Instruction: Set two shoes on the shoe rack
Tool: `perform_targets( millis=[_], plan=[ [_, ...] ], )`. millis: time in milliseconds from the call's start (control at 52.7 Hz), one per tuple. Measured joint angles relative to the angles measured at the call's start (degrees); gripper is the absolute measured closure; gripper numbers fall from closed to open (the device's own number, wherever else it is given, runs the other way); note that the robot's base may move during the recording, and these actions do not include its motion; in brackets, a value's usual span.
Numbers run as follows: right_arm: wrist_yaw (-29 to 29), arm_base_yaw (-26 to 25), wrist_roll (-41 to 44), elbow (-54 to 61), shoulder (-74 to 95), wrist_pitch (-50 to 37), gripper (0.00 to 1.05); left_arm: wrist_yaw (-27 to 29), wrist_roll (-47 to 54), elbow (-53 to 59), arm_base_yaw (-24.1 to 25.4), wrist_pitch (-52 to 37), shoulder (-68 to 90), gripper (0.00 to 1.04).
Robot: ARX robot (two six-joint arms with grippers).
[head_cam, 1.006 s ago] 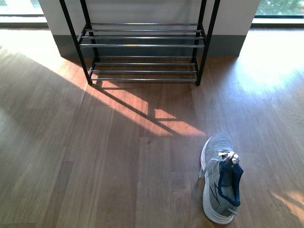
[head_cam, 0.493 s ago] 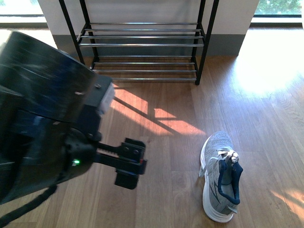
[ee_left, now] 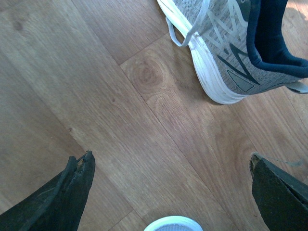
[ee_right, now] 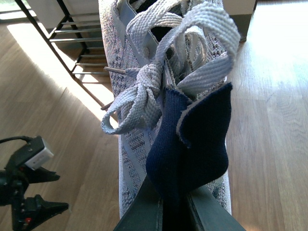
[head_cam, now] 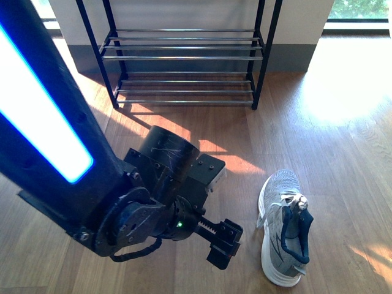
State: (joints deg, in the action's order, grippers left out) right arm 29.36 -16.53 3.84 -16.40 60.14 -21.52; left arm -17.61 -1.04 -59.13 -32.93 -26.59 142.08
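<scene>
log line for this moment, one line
left gripper open beside floor shoe | right gripper shut on other shoe | rack shelves in view bare

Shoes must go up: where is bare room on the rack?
Both visible shelves of the shoe rack are bare between its black side frames. The floor is clear where the left gripper hangs beside the shoe.

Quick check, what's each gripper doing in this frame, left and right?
Left gripper: open, nothing between its fingers.
Right gripper: closed, holding the grey shoe by its navy fabric.
</scene>
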Motion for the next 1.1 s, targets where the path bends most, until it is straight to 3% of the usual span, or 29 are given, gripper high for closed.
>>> perform_targets(
  millis=[398, 759, 1100],
  plan=[
    [0.02, 0.0, 0.0, 0.0, 0.0, 0.0, 1.03, -6.43, -0.44, -15.74, -0.63, 1.7, 10.49, 0.09],
    [0.0, -0.02, 0.0, 0.0, 0.0, 0.0, 1.03, -12.39, -0.59, -31.95, -2.97, 11.02, 19.61, 0.09],
    [0.02, 0.0, 0.0, 0.0, 0.0, 0.0, 1.03, -13.57, -1.09, -42.75, -5.44, 18.82, 25.64, 0.09]
  ],
)
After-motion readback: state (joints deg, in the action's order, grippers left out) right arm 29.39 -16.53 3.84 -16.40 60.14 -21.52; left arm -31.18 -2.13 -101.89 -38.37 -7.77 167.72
